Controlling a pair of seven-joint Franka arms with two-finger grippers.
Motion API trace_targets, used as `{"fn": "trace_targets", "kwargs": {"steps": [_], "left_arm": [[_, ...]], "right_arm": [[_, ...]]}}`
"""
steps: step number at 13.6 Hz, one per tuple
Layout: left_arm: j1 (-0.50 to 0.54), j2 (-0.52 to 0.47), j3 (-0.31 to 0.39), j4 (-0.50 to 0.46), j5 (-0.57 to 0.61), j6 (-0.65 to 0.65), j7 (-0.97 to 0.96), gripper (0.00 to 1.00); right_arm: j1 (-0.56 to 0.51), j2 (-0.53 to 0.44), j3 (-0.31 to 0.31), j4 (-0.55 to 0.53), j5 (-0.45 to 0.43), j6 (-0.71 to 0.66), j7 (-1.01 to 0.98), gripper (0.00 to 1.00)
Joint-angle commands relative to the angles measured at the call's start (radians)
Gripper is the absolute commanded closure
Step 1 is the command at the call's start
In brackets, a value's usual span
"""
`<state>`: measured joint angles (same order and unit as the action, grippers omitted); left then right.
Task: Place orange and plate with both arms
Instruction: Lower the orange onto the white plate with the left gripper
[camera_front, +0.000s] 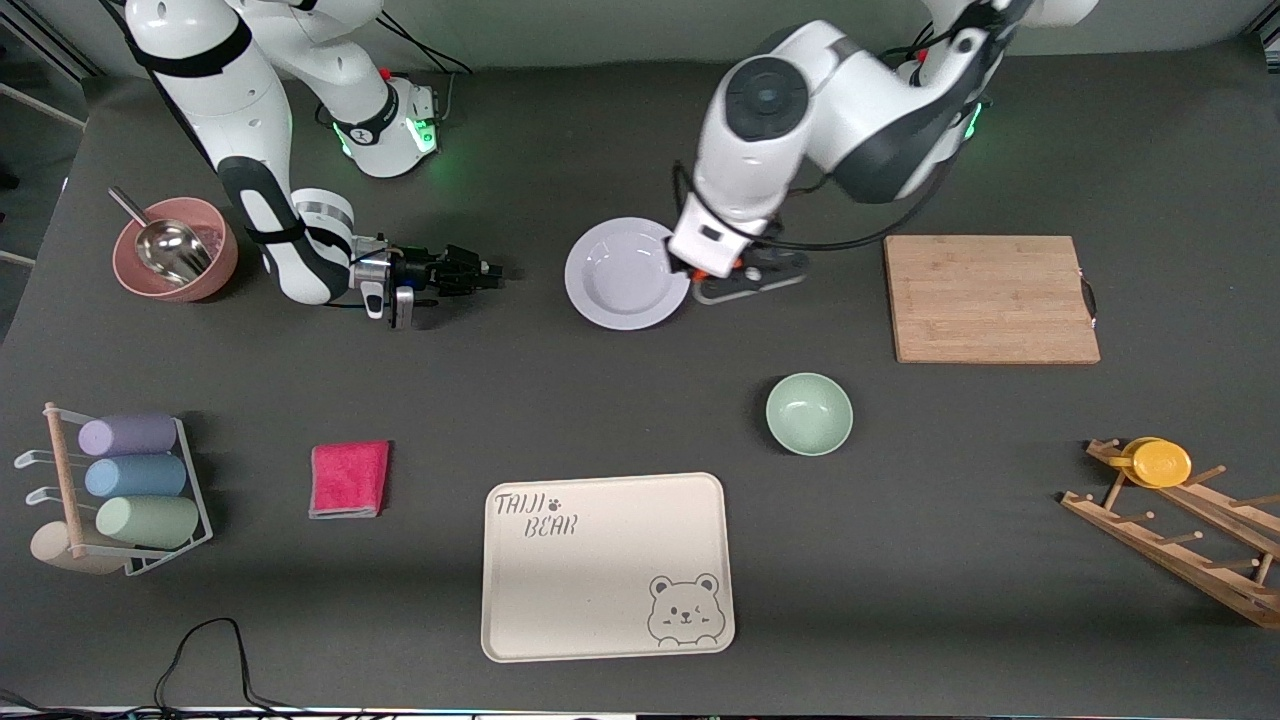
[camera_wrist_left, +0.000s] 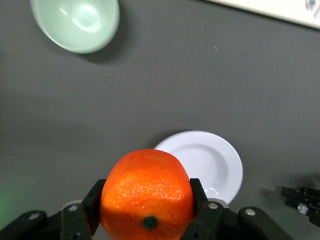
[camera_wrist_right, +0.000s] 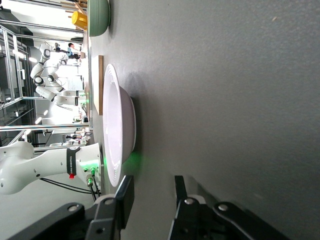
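Orange (camera_wrist_left: 147, 192) is found clamped between the two fingers (camera_wrist_left: 204, 212) of the left gripper (camera_wrist_left: 147, 220), its stem end turned toward the wrist camera; in the front view the fruit is almost wholly hidden beneath that arm's wrist. The left gripper (camera_front: 745, 282) is held high above the table, beside the edge of the plate (camera_front: 626, 273) that faces the left arm's end of the table. The fruit does not touch the plate.

The plate, pale lavender-white with a wide rim, is seen lying flat on the dark table (camera_front: 900, 560), between the two grippers. In the right wrist view its rim (camera_wrist_right: 111, 130) is presented edge-on.

The right gripper (camera_front: 480, 272) is stretched out low and level over the table, pointed toward the plate and apart from it. Its fingers (camera_wrist_right: 125, 197) are spread, with nothing seen between them.

A mint-green bowl (camera_front: 809, 413) is noted nearer to the front camera than the plate. A cream bear tray (camera_front: 607, 566) lies nearer still. A wooden cutting board (camera_front: 990, 299) is recorded toward the left arm's end, and a pink bowl with a metal scoop (camera_front: 172, 248) toward the right arm's end. A red cloth (camera_front: 349, 479) lies beside the tray.
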<state>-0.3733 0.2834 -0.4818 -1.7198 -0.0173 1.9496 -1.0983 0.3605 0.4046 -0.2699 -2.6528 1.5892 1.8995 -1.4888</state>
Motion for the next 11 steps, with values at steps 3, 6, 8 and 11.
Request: {"fn": "trace_targets", "kwargs": {"steps": [3, 6, 8, 11], "left_arm": [[-0.173, 0.149, 0.02, -0.033, 0.042, 0.248, -0.122, 1.0], [-0.234, 0.256, 0.019, -0.037, 0.166, 0.33, -0.213, 1.0], [-0.237, 0.283, 0.022, -0.038, 0.175, 0.334, -0.212, 1.0], [-0.249, 0.352, 0.022, -0.059, 0.256, 0.402, -0.257, 1.0]], "right_arm": [[0.003, 0.022, -0.006, 0.005, 0.026, -0.02, -0.039, 0.61], [0.003, 0.022, -0.006, 0.005, 0.026, -0.02, -0.039, 0.61], [0.003, 0.023, -0.006, 0.005, 0.026, -0.02, -0.039, 0.61], [0.003, 0.028, -0.005, 0.005, 0.026, -0.022, -0.039, 0.61]]}}
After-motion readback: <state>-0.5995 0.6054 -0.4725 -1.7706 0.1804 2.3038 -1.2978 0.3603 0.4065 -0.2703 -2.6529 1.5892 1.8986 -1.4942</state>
